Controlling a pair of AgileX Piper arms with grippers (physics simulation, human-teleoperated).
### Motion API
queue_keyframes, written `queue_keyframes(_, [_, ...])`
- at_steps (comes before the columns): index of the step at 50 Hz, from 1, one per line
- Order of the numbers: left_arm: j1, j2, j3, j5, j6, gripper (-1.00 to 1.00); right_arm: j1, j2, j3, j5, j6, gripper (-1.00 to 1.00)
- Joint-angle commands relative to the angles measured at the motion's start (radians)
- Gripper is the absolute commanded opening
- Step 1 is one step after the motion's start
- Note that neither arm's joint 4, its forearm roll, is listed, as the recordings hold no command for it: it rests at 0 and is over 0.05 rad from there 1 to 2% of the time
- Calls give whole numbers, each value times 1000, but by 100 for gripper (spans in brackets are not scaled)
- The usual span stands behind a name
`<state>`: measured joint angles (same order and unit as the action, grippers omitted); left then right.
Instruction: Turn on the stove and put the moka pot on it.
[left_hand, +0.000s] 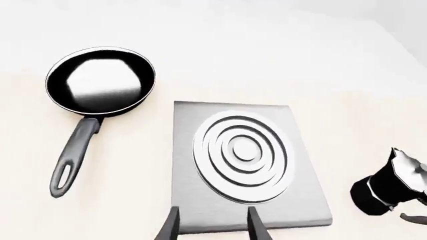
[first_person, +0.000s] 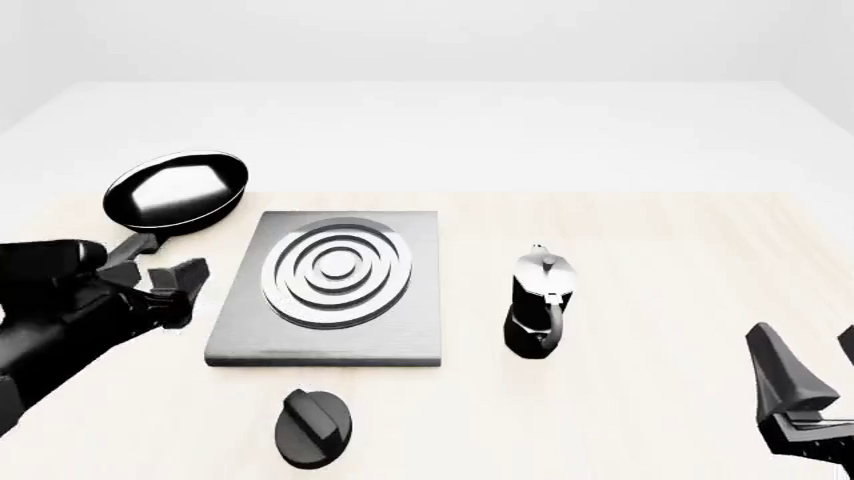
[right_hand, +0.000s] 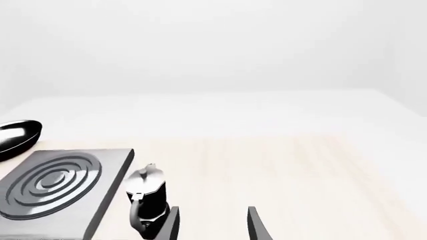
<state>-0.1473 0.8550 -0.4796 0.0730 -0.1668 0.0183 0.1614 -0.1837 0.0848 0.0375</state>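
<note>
The left gripper (first_person: 171, 283) sits at the left of the front view with its jaws spread and nothing between them; in its own wrist view the two fingertips (left_hand: 172, 226) stand apart at the bottom edge, over the near edge of the stove (left_hand: 247, 165). The right gripper (first_person: 805, 372) hangs at the lower right corner of the front view, jaws likewise spread and empty, well apart from everything else.

The stove (first_person: 334, 290) lies flat at centre left of the front view, its silver ring burner (first_person: 335, 272) facing up; its round black knob (first_person: 314, 428) rests apart from the slab, at the bottom of the frame just below it. The moka pot (first_person: 539, 300) stands upright on the table (first_person: 641, 250), right of the stove and not touching it, silver lid on; the frying pan (first_person: 175, 191) lies in the upper left, its handle running down towards the left arm.
</note>
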Motion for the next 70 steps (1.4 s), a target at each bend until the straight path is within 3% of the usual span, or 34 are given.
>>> queue_keyframes(1, [92, -302, 128, -91, -45, 100, 43, 96, -137, 84, -7, 100])
queue_keyframes(7, [119, -642, 224, -52, 1, 100, 55, 155, -173, 99, 16, 100])
queue_keyframes(12, [148, -661, 322, -101, -74, 100, 72, 187, -207, 113, 19, 100])
queue_keyframes(17, [171, -779, 386, -78, -17, 100, 90, 227, -236, 123, 5, 100])
queue_keyframes(19, [171, -771, 410, -92, -42, 100, 94, 244, -249, 127, 5, 100])
queue_keyframes(21, [191, -795, 425, -93, -8, 100, 99, 264, -256, 125, 9, 100])
queue_keyframes(22, [204, -740, 431, -129, -57, 100, 104, 279, -260, 125, 16, 100])
queue_keyframes(26, [208, -704, 431, -164, -54, 100, 134, 308, -266, 119, 14, 100])
queue_keyframes(36, [180, -846, 427, -64, -4, 100, 196, 388, -259, 75, 31, 100])
queue_keyframes(70, [171, -849, 443, -82, -21, 100, 304, 614, -237, -106, 63, 100])
